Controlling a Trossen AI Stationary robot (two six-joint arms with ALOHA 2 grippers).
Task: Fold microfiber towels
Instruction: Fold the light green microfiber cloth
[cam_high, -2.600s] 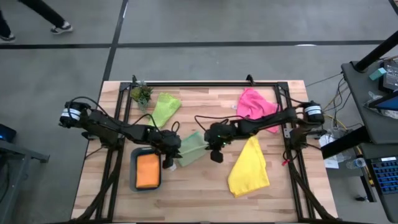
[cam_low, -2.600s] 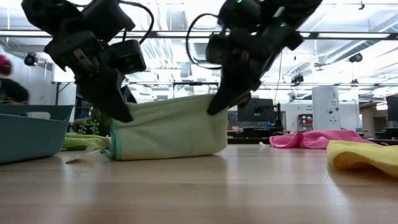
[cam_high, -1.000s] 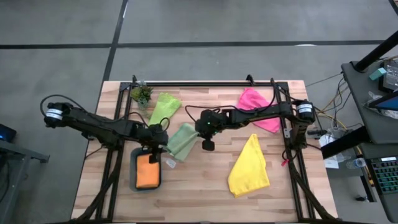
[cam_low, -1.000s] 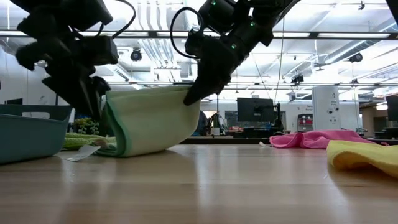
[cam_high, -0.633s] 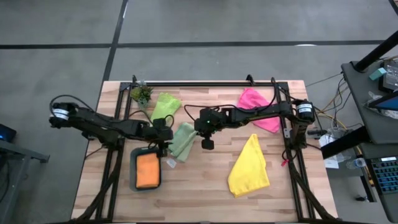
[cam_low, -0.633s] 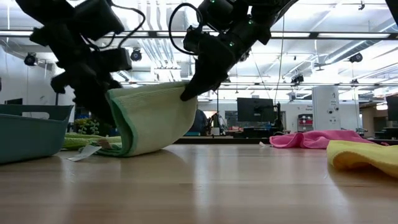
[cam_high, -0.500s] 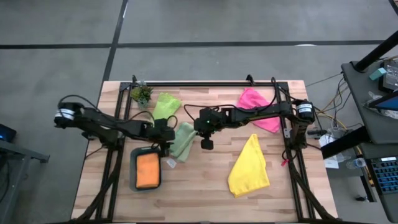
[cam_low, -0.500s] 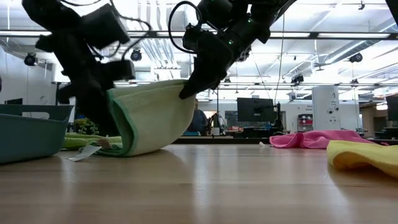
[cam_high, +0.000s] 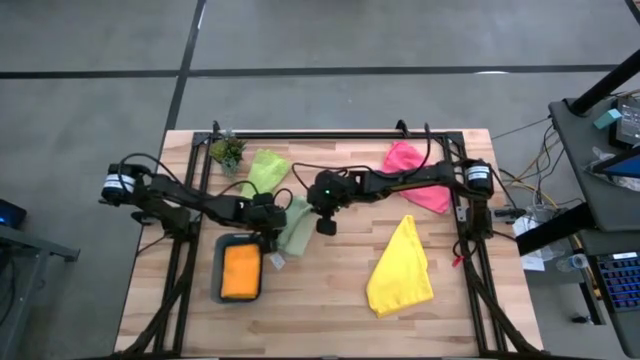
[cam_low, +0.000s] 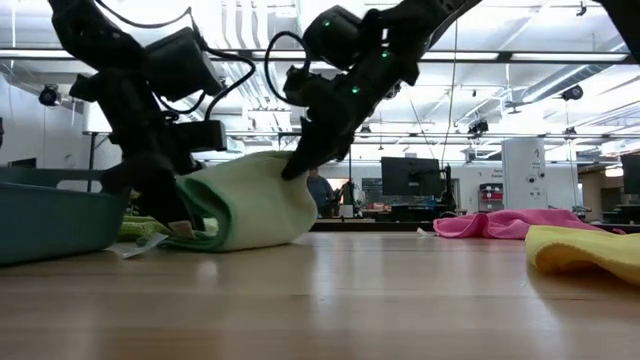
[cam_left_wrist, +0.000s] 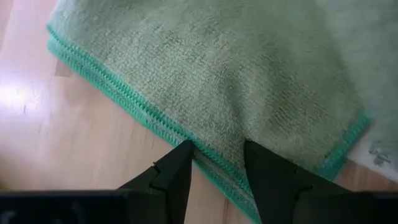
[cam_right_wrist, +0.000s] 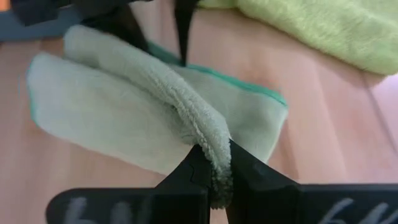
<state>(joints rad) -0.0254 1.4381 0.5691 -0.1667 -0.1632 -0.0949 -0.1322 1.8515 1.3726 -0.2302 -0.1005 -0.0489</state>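
Note:
The pale sage green towel (cam_high: 296, 226), hemmed in darker green, lies doubled over left of the table's middle; in the low view the towel (cam_low: 255, 205) is a rounded hump on the wood. My left gripper (cam_high: 270, 232) is part open around its left end, low by the table. My right gripper (cam_high: 322, 216) is shut on its raised right part. A lime green towel (cam_high: 262, 170), a pink towel (cam_high: 408, 168) and a yellow towel (cam_high: 402, 266) lie flat on the table. An orange towel (cam_high: 240, 271) lies in the teal tray (cam_high: 221, 262). My left gripper (cam_left_wrist: 214, 165) has the towel's green-stitched edge (cam_left_wrist: 208, 149) between its two fingers, slanting down from the table's left side. Two stitched edges lie together there. That end rests on the table. My right gripper (cam_right_wrist: 214, 163) pinches a raised fold of the towel (cam_right_wrist: 205, 130) between its two fingers, slanting down from the table's right side. The fold stands up off the table as a ridge, and the cloth falls away slack on both sides.
A small potted plant (cam_high: 228, 152) stands at the far left beside the lime green towel. The teal tray (cam_low: 50, 215) sits just left of my left gripper. Bare wood (cam_high: 320, 300) lies along the near edge.
My left gripper has sunk toward the table and shifted a little toward the far edge, and opened partway around its end, which now lies on the wood. My right gripper has moved toward the left edge. The towel has dropped from a hanging loop into a lower, rounded hump.

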